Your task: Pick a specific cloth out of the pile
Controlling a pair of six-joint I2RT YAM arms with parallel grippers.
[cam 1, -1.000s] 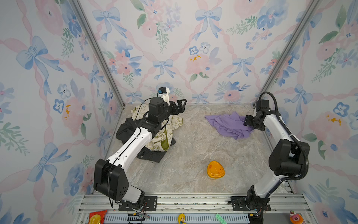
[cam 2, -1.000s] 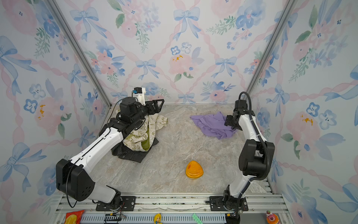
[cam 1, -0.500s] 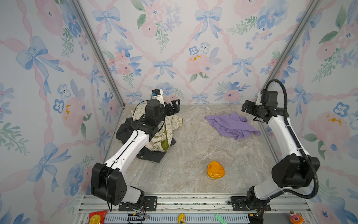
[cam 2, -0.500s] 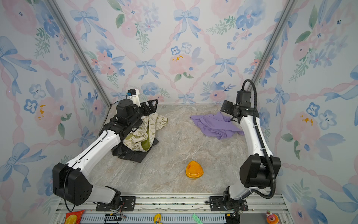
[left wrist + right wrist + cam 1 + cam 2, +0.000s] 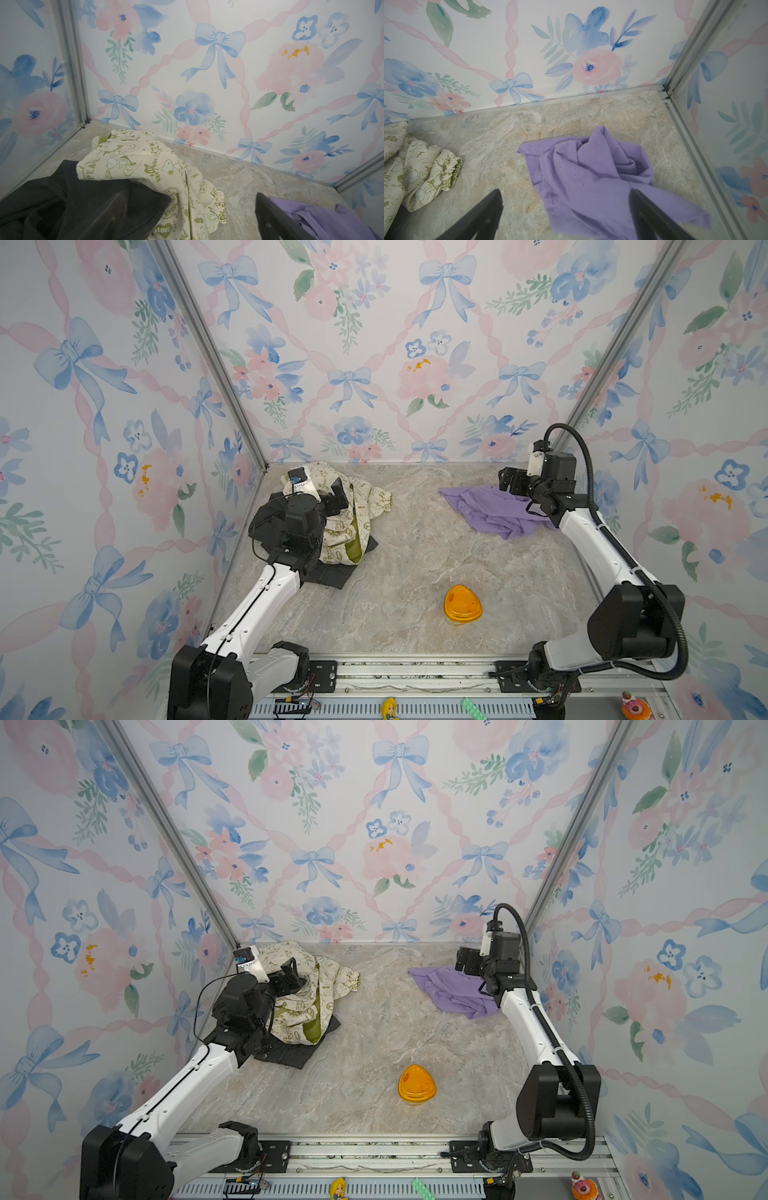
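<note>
Cloth (image 5: 492, 512) looks light and limp; I'd pinch its raised middle fold. Right gripper (image 5: 509, 483) hangs over it, jaws apart, empty; left gripper (image 5: 334, 497) too, over pile (image 5: 359, 522)

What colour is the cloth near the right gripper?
The cloth is plain lavender, unprinted; right wrist view shows it best.

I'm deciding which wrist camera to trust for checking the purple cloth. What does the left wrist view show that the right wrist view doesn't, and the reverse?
Only the left wrist view: the dark garment plainly, touching the cream printed cloth.
Only the right wrist view: the lavender cloth almost whole, crumpled on the table, apart from the cream printed cloth, whose gathered cuff shows.
Both: the cream printed cloth, some lavender cloth (just an edge in the left wrist view), the table, and an open, empty gripper: the left gripper and the right gripper.
</note>
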